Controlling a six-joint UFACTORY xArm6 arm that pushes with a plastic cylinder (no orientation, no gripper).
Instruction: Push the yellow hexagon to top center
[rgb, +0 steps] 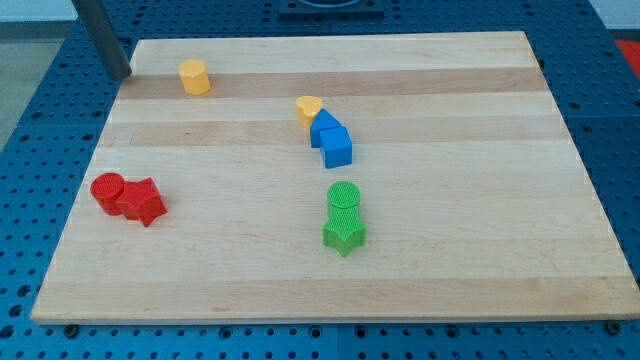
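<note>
The wooden worktop (420, 270) lies on a blue pegboard (30, 90). No pincer shows, only my tip (122, 76) at the worktop's top-left corner. The yellow hexagon (194, 76) sits near the top edge, just to the view's right of my tip, apart from it.

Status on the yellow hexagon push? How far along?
Done: nothing visible yet; the yellow hexagon sits near the board's top left, well short of top center. In hand: my tip is at the board's left edge, to the hexagon's left and apart from it, on the right side for a push toward the view's right. Left: the whole slide to top center, above the yellow heart and blue blocks.
</note>
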